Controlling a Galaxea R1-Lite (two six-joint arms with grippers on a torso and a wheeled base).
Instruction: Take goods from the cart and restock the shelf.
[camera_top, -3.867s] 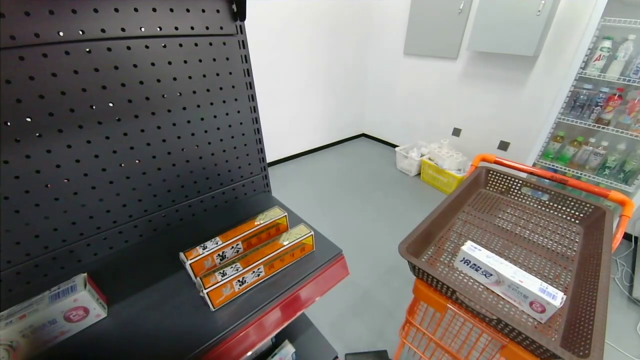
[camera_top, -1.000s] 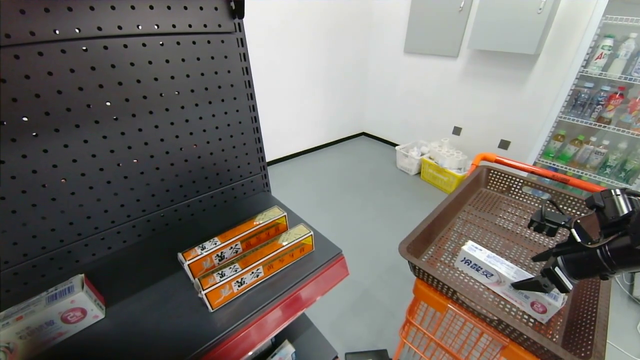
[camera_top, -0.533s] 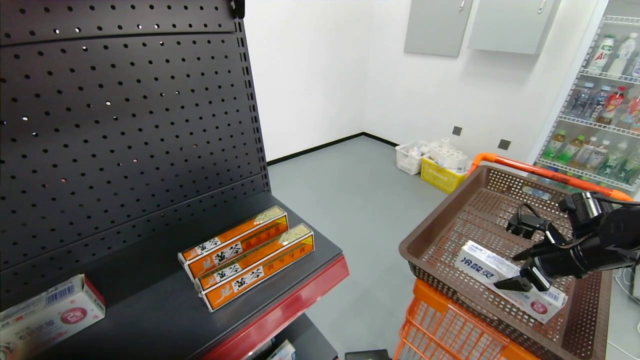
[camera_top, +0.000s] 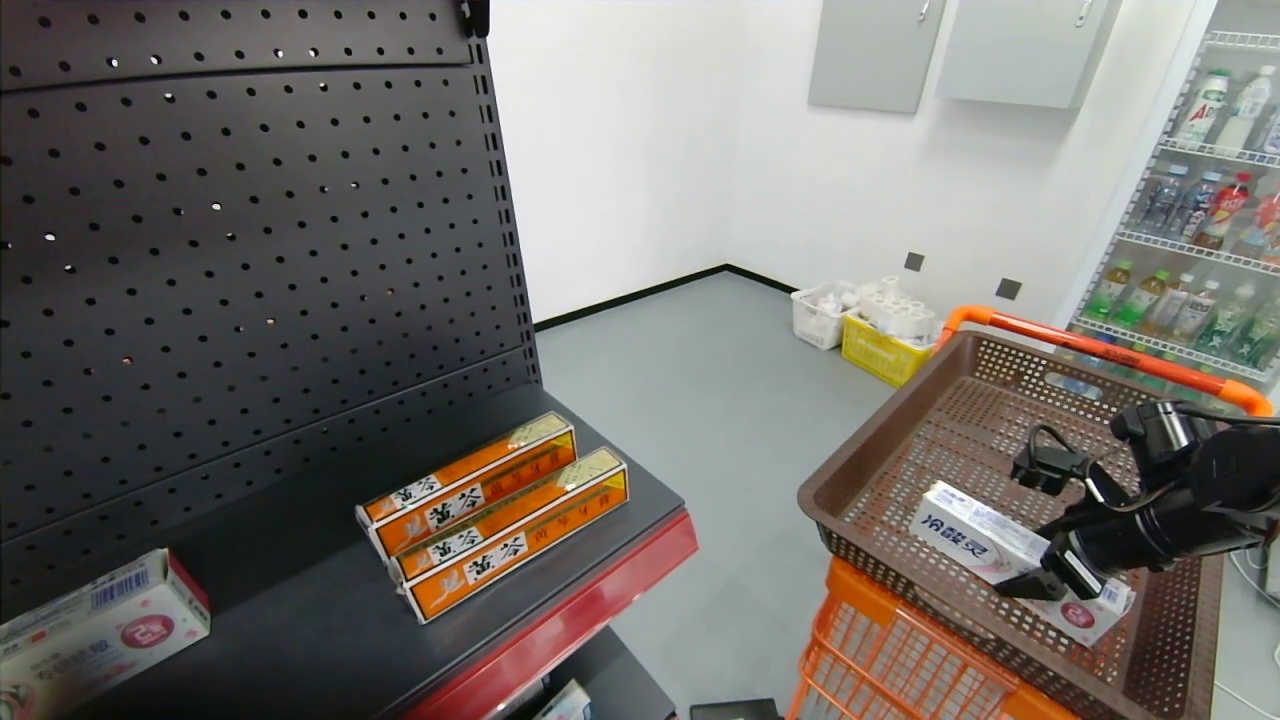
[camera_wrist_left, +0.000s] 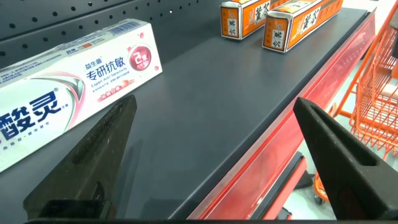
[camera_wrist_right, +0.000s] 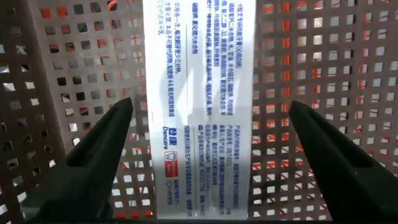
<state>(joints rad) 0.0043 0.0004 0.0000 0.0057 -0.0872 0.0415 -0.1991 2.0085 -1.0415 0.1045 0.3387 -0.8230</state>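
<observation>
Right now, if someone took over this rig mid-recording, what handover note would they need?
Right gripper: open, its fingers on either side of the basket toothpaste box in the brown cart basket; not closed on it yet.
Left gripper: open and empty, over the shelf next to the shelf toothpaste box.
Done: two orange boxes and the shelf toothpaste box lie on the shelf.
Left: close on the basket toothpaste box, lift it out and set it on the shelf.

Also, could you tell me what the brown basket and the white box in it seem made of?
The brown basket: likely moulded plastic, matte, judging by its uniform perforated walls. The white box: probably printed cardboard, slightly glossy, with sharp folded edges.
</observation>
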